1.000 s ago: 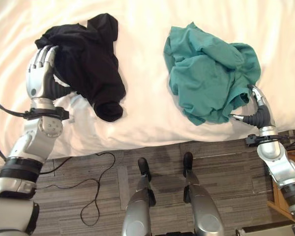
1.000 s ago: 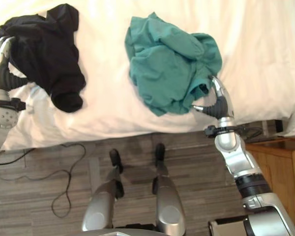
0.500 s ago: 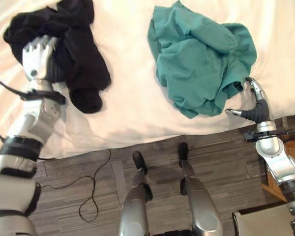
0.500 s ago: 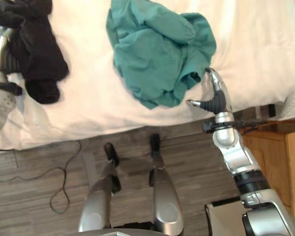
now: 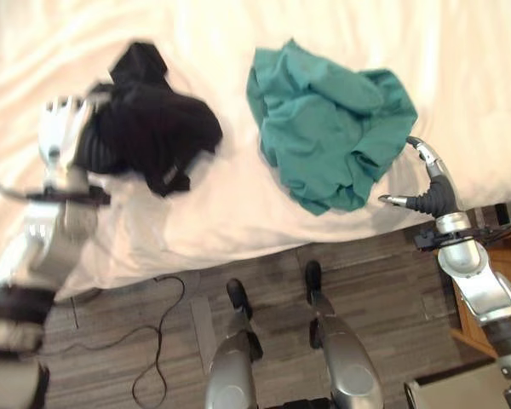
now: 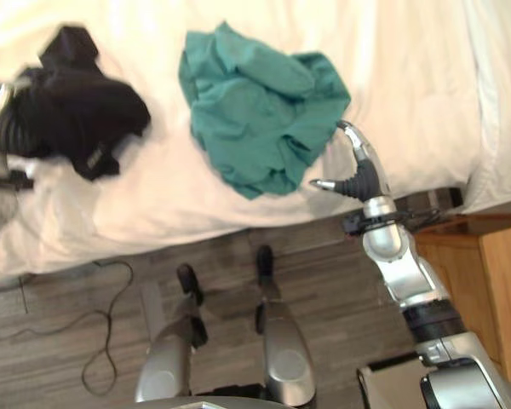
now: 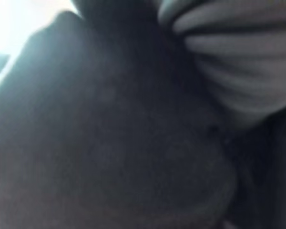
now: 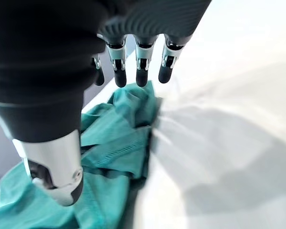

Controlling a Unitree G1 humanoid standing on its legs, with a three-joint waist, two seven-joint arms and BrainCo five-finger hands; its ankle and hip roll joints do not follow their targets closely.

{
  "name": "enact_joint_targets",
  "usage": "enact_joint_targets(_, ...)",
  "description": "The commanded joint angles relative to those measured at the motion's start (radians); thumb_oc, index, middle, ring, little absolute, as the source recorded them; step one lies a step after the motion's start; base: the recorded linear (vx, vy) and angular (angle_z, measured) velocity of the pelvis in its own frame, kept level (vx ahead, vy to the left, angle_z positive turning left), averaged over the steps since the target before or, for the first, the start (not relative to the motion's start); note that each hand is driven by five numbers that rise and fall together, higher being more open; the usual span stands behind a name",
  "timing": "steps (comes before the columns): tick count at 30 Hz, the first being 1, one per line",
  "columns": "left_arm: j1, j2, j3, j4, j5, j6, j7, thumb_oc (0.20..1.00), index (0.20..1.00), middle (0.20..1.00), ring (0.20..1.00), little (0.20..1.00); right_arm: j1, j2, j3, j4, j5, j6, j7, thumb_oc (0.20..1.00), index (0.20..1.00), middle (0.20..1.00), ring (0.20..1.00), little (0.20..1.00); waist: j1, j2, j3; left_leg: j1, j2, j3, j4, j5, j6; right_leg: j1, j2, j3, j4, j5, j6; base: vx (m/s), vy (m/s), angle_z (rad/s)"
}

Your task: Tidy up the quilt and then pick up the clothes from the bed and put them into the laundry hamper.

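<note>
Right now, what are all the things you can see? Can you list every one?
Quilt: one, white, spread over the bed, its edge hanging toward the floor.
Black clothes: one bunched heap, on the quilt toward the robot's left.
Teal clothes: one crumpled heap, on the quilt toward the robot's right.
Wooden furniture: one piece, brown, beside the bed on the robot's right.
Floor: grey wood-look planks, below the bed edge.
Left hand: one, silver, against the black clothes; its grip is hidden.
Right hand: one, silver with dark tips, fingers straight, beside the teal clothes.
</note>
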Motion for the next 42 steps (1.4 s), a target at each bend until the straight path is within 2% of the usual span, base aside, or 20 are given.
enact_joint_targets(1,0.115,-0.088,0.046,0.019,-0.117,-0.072,-0.012,0.200,0.200,0.200,0.200,0.200,0.037,-0.006,-0.013,0.000,-0.069,-0.002,0.002,1.000,1.000,1.000,1.000,1.000,0.043,0.013,-0.188,0.010,0.002,-0.024,-0.003,-0.076,-0.040,0.022,-0.036,-0.014,0.033,-0.164,0.087,0.16,-0.035,0.14)
enact_joint_targets(4,0.264,-0.197,0.101,-0.013,-0.204,-0.091,-0.050,0.200,0.200,0.200,0.200,0.200,0.044,-0.001,-0.017,0.004,-0.082,0.015,0.013,1.000,1.000,1.000,1.000,1.000,0.072,0.013,-0.206,0.044,-0.004,-0.044,-0.003,-0.083,-0.038,0.071,-0.038,-0.032,0.032,-0.182,0.083,0.08,-0.031,0.19)
enact_joint_targets(5,0.269,-0.198,0.106,-0.017,-0.205,-0.090,-0.052,0.200,0.200,0.200,0.200,0.200,0.043,-0.001,-0.015,0.004,-0.082,0.015,0.013,1.000,1.000,1.000,1.000,1.000,0.069,0.013,-0.206,0.041,-0.004,-0.045,-0.003,-0.078,-0.037,0.069,-0.038,-0.033,0.031,-0.177,0.082,0.04,-0.041,0.39)
enact_joint_targets(6,0.330,-0.253,0.124,-0.009,-0.270,-0.098,-0.072,0.200,0.200,0.200,0.200,0.200,0.045,-0.009,-0.020,0.013,-0.102,0.031,0.023,1.000,1.000,1.000,1.000,1.000,0.092,0.013,-0.211,0.055,-0.009,-0.063,-0.003,-0.080,-0.037,0.093,-0.041,-0.046,0.033,-0.191,0.079,0.02,-0.032,0.45)
enact_joint_targets(7,0.331,-0.253,0.125,-0.009,-0.270,-0.097,-0.072,0.200,0.200,0.200,0.200,0.200,0.044,-0.009,-0.019,0.013,-0.102,0.031,0.023,1.000,1.000,1.000,1.000,1.000,0.091,0.014,-0.212,0.053,-0.009,-0.064,-0.003,-0.079,-0.037,0.093,-0.041,-0.047,0.032,-0.190,0.079,0.03,-0.075,0.45)
enact_joint_targets(9,0.371,-0.289,0.136,0.008,-0.343,-0.102,-0.084,0.200,0.200,0.200,0.200,0.200,0.018,-0.038,-0.016,0.050,-0.136,0.057,0.020,1.000,1.000,1.000,1.000,1.000,0.129,0.014,-0.196,0.048,-0.017,-0.087,-0.003,-0.074,-0.041,0.096,-0.049,-0.069,0.048,-0.206,0.076,-0.03,-0.070,0.41)
enact_joint_targets(10,0.370,-0.289,0.137,0.007,-0.344,-0.102,-0.084,0.200,0.200,0.200,0.200,0.200,0.015,-0.038,-0.015,0.052,-0.136,0.057,0.019,1.000,1.000,1.000,1.000,1.000,0.127,0.015,-0.196,0.044,-0.017,-0.089,-0.003,-0.069,-0.040,0.093,-0.049,-0.071,0.048,-0.202,0.075,-0.08,-0.083,0.41)
enact_joint_targets(11,0.389,-0.306,0.145,0.017,-0.405,-0.114,-0.095,0.200,0.200,0.200,0.200,0.200,-0.030,-0.082,-0.007,0.110,-0.172,0.081,0.002,1.000,1.000,1.000,1.000,1.000,0.159,0.021,-0.175,0.020,-0.027,-0.114,-0.003,-0.059,-0.043,0.073,-0.056,-0.087,0.071,-0.212,0.073,-0.08,-0.056,0.41)
enact_joint_targets(12,0.389,-0.307,0.146,0.016,-0.405,-0.114,-0.095,0.200,0.200,0.200,0.200,0.200,-0.034,-0.082,-0.005,0.113,-0.172,0.080,0.001,1.000,1.000,1.000,1.000,1.000,0.157,0.022,-0.175,0.014,-0.028,-0.116,-0.003,-0.054,-0.042,0.068,-0.056,-0.088,0.071,-0.208,0.072,-0.12,-0.081,0.54)
enact_joint_targets(14,0.425,-0.318,0.175,0.028,-0.495,-0.137,-0.104,0.200,0.200,0.200,0.200,0.200,-0.106,-0.155,0.004,0.220,-0.199,0.118,-0.026,1.000,1.000,1.000,1.000,1.000,0.194,0.048,-0.145,-0.023,-0.038,-0.132,-0.003,-0.040,-0.045,0.034,-0.064,-0.104,0.093,-0.210,0.071,-0.09,-0.028,0.44)
enact_joint_targets(15,0.425,-0.320,0.177,0.029,-0.497,-0.139,-0.105,0.200,0.200,0.200,0.200,0.200,-0.115,-0.157,0.011,0.227,-0.197,0.116,-0.029,1.000,1.000,1.000,1.000,1.000,0.192,0.049,-0.144,-0.025,-0.038,-0.132,-0.003,-0.039,-0.045,0.031,-0.064,-0.104,0.096,-0.211,0.070,-0.07,0.003,0.29)
enact_joint_targets(16,0.443,-0.328,0.191,0.037,-0.546,-0.150,-0.114,0.200,0.200,0.200,0.200,0.200,-0.173,-0.184,0.035,0.320,-0.186,0.134,-0.035,1.000,1.000,1.000,1.000,1.000,0.209,0.071,-0.128,-0.042,-0.039,-0.134,-0.003,-0.030,-0.048,0.010,-0.070,-0.111,0.112,-0.213,0.070,-0.06,0.007,0.21)
enact_joint_targets(21,0.451,-0.364,0.163,0.042,-0.655,-0.157,-0.160,0.200,0.200,0.200,0.200,0.200,-0.261,-0.157,0.130,0.552,-0.137,0.174,-0.001,1.000,1.000,1.000,1.000,1.000,0.244,0.111,-0.107,-0.061,-0.037,-0.132,-0.003,-0.022,-0.051,-0.016,-0.077,-0.126,0.160,-0.241,0.066,-0.04,-0.009,0.12)
enact_joint_targets(22,0.450,-0.372,0.149,0.038,-0.666,-0.153,-0.175,0.200,0.200,0.200,0.200,0.200,-0.265,-0.140,0.155,0.599,-0.124,0.175,0.017,0.222,0.222,0.222,0.222,0.222,0.246,0.114,-0.109,-0.057,-0.036,-0.134,-0.003,-0.022,-0.051,-0.011,-0.076,-0.128,0.161,-0.246,0.065,-0.04,-0.021,0.06)
enact_joint_targets(26,0.443,-0.394,0.094,0.000,-0.682,-0.132,-0.232,0.200,0.200,0.200,0.200,0.200,-0.193,-0.063,0.201,0.634,-0.117,0.178,0.078,0.200,0.200,0.200,0.200,0.200,0.244,0.104,-0.126,-0.026,-0.032,-0.149,-0.003,-0.027,-0.050,0.047,-0.065,-0.146,0.142,-0.259,0.056,0.00,-0.054,0.13)
enact_joint_targets(29,0.415,-0.422,0.047,-0.002,-0.655,-0.107,-0.255,0.200,0.200,0.200,0.200,0.200,-0.061,-0.002,0.199,0.573,-0.153,0.165,0.100,0.200,0.200,0.200,0.200,0.200,0.224,0.071,-0.156,0.009,-0.031,-0.158,-0.003,-0.038,-0.046,0.104,-0.052,-0.150,0.111,-0.255,0.053,0.02,-0.047,0.11)
enact_joint_targets(33,0.398,-0.496,-0.005,0.045,-0.607,-0.061,-0.271,0.200,0.200,0.200,0.200,0.200,0.186,0.150,0.111,0.475,-0.076,0.123,0.147,0.200,0.200,0.200,0.200,0.200,0.152,0.011,-0.220,0.094,-0.019,-0.131,-0.003,-0.072,-0.032,0.184,-0.029,-0.110,0.057,-0.243,0.061,0.04,0.004,-0.04)
enact_joint_targets(37,0.417,-0.523,-0.013,0.053,-0.615,-0.048,-0.273,0.200,0.200,0.200,0.200,0.200,0.281,0.190,0.063,0.445,-0.005,0.111,0.170,0.200,0.200,0.200,0.200,0.200,0.125,-0.001,-0.250,0.128,-0.011,-0.103,-0.003,-0.080,-0.022,0.201,-0.019,-0.080,0.038,-0.229,0.068,0.04,0.062,-0.47)
enact_joint_targets(38,0.448,-0.552,-0.014,0.062,-0.633,-0.032,-0.275,0.200,0.200,0.200,0.200,0.200,0.381,0.222,0.012,0.410,0.059,0.099,0.199,0.200,0.200,0.200,0.200,0.200,0.094,-0.009,-0.275,0.160,-0.002,-0.076,-0.003,-0.088,-0.017,0.214,-0.013,-0.057,0.037,-0.228,0.071,0.04,0.045,-0.59)
enact_joint_targets(42,0.480,-0.575,-0.020,0.070,-0.633,-0.007,-0.280,0.200,0.200,0.200,0.200,0.200,0.470,0.245,-0.038,0.404,0.080,0.097,0.207,0.200,0.200,0.200,0.200,0.200,0.064,-0.022,-0.312,0.209,0.013,-0.043,-0.003,-0.105,-0.015,0.252,-0.005,-0.041,0.028,-0.234,0.072,0.04,0.004,-0.59)
